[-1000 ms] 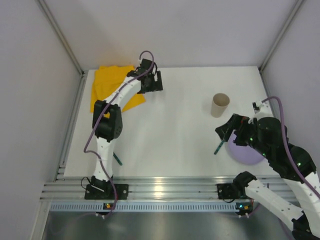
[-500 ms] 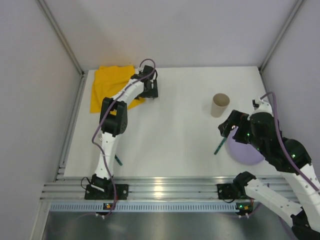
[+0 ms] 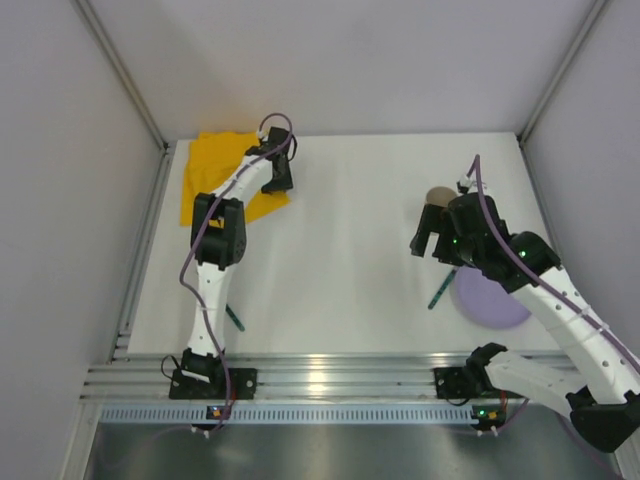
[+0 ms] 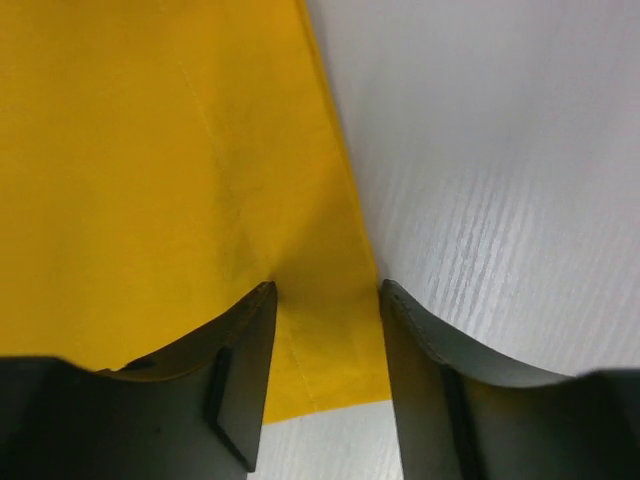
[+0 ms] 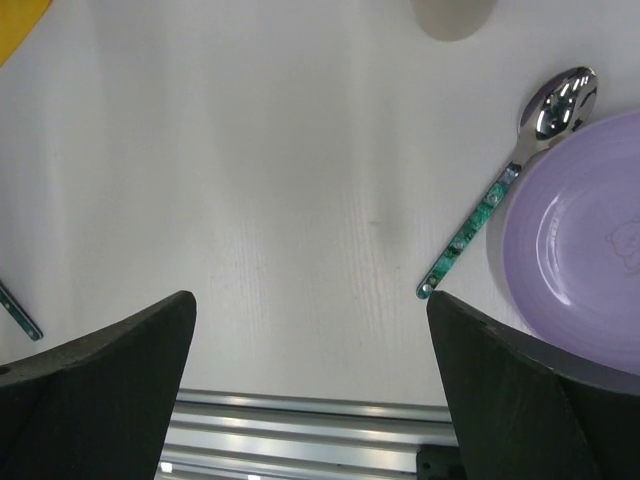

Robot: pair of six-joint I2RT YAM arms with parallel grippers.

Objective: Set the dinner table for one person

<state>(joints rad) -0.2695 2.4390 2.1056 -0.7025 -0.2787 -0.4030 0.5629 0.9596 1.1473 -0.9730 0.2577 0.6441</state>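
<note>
Evidently the left gripper [image 4: 327,292], narrowly parted astride the edge of the yellow rectangular cloth mat [image 4: 150,150], should pinch next; the right gripper [image 5: 310,300] gapes empty.

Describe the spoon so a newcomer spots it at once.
On the white table, find the purple plate on the right. The spoon lies just left of it, bowl toward the cup. Its shiny bowl sets it apart: the other teal-handled utensil lies far left.
</note>
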